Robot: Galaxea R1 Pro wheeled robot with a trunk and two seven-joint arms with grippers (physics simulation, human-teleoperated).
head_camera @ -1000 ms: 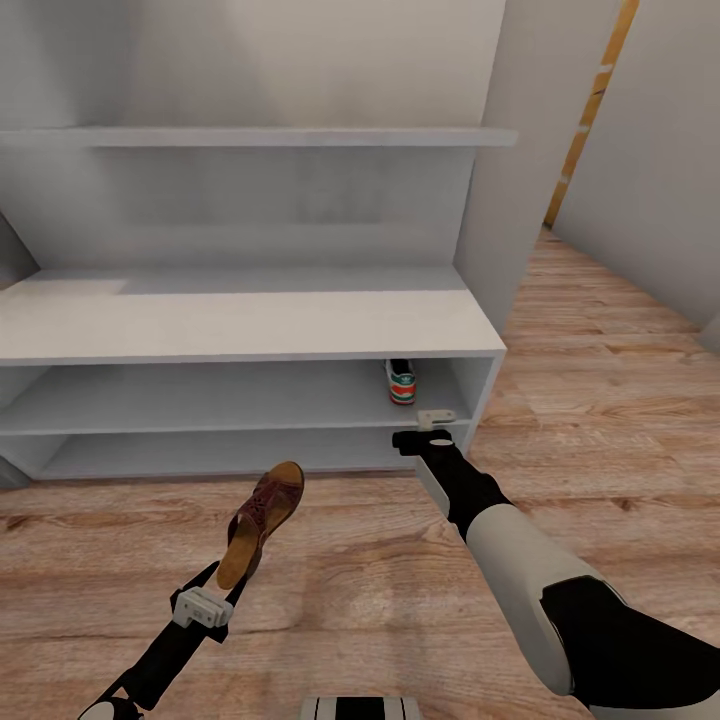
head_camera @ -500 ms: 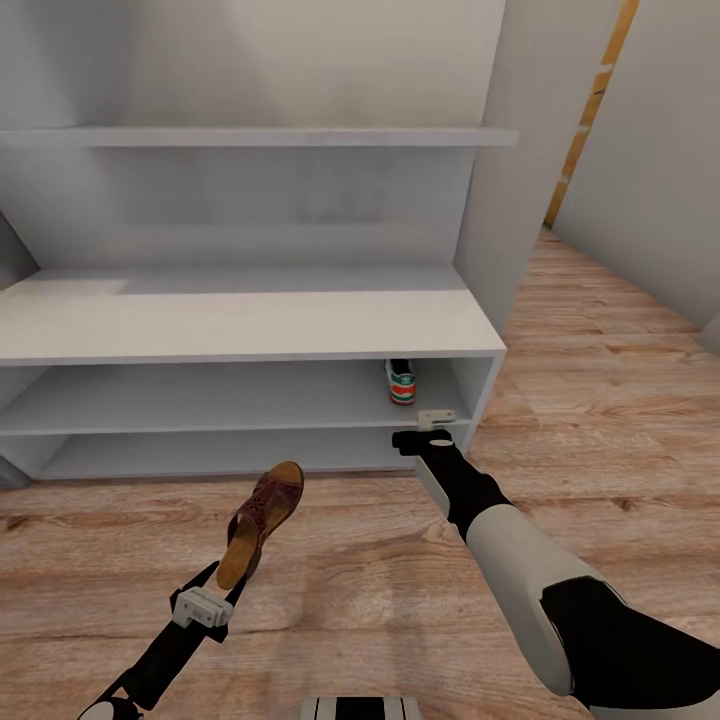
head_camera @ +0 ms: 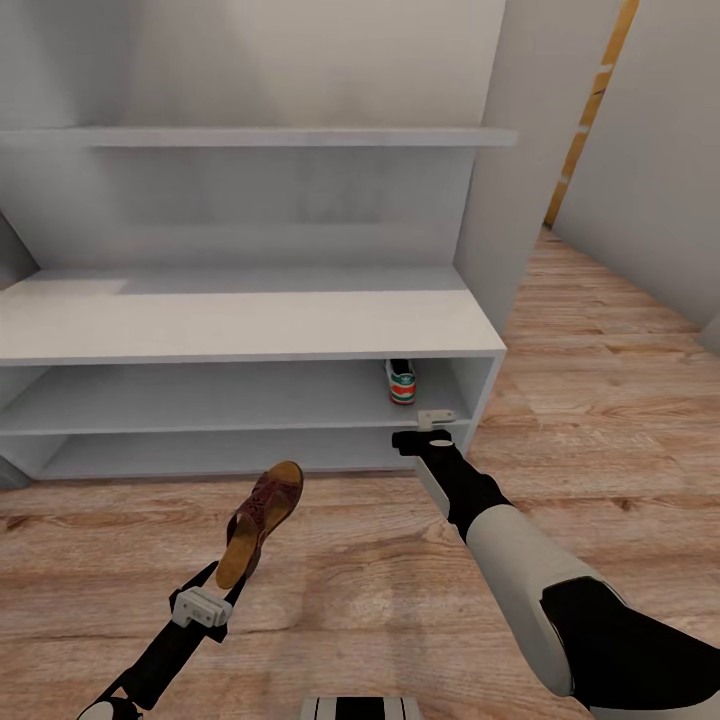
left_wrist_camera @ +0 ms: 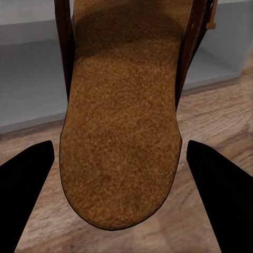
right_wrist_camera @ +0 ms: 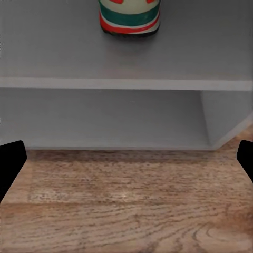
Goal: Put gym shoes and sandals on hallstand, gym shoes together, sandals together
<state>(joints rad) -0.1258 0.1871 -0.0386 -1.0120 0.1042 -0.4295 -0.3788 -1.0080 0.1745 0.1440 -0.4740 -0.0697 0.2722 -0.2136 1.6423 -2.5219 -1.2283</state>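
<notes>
One dark brown leather sandal [head_camera: 260, 522] with a perforated strap and tan footbed is clamped at its heel by the left tool [head_camera: 217, 592], above the light brown wood-plank floor [head_camera: 380, 580].
Its long axis runs from the tool toward the low light-grey shoe rack [head_camera: 250, 320], toe tilted up and slightly right. One white gym shoe [head_camera: 401, 381] with green stripe and red-orange heel patch stands on the rack's upper shelf, heel outward, near its right end. Just before it, the right tool [head_camera: 425, 428] has its fingers spread wide, holding nothing.
</notes>
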